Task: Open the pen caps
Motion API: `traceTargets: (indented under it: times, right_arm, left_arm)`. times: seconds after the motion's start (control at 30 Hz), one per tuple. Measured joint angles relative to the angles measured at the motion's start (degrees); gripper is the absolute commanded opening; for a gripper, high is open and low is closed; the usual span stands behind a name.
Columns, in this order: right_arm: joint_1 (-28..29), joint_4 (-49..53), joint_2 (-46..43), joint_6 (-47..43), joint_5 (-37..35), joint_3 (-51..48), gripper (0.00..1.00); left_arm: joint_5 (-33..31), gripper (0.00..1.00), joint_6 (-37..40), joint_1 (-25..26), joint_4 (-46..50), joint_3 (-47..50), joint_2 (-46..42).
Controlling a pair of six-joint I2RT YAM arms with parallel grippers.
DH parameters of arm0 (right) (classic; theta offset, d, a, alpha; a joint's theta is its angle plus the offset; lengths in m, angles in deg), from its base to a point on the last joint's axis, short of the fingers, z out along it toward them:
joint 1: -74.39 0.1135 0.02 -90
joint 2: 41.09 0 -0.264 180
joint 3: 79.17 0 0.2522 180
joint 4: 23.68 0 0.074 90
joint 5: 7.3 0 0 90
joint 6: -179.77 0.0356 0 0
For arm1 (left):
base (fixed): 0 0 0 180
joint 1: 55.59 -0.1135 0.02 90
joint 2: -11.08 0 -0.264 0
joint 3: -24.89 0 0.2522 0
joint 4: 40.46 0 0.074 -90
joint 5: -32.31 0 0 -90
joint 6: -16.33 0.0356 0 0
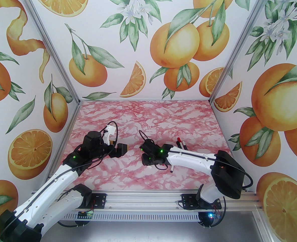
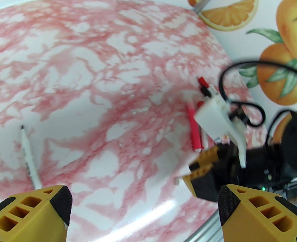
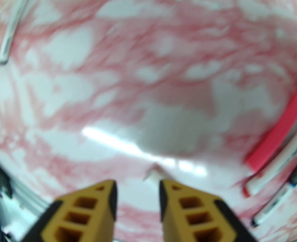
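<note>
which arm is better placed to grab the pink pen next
Right, probably. The right gripper hovers just beside the pink pen; the left gripper sits across the table, jaws wide, nearer a lone white pen.

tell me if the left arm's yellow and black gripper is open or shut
Open: the left gripper has its fingers far apart, holding nothing.
</note>
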Motion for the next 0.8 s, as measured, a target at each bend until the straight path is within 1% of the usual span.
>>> traceTargets:
  times: [0.13,0.23,0.37,0.73,0.8]
  right_arm:
    - [2.3,-2.0,-0.5,1.4,3.4,-3.6,0.24]
    - [4.5,-3.2,-0.4,2.2,5.7,-5.1,0.19]
    - [6.5,-4.4,-0.3,2.9,7.2,-5.9,0.17]
    - [6.6,-5.5,1.2,3.4,7.3,-6.5,0.15]
    - [7.0,-5.6,1.2,3.2,7.5,-6.5,0.18]
  left_arm:
    - [-0.8,1.0,-1.2,-2.3,1.7,0.0,-1.9]
    - [-0.9,1.0,-1.5,-2.6,2.6,0.0,-2.6]
    - [-0.9,1.0,-1.7,-2.7,3.3,0.0,-2.6]
    - [-0.9,1.0,-2.6,-2.7,3.5,0.0,-2.9]
    - [-0.9,1.0,-2.6,-2.7,3.5,0.0,-2.9]
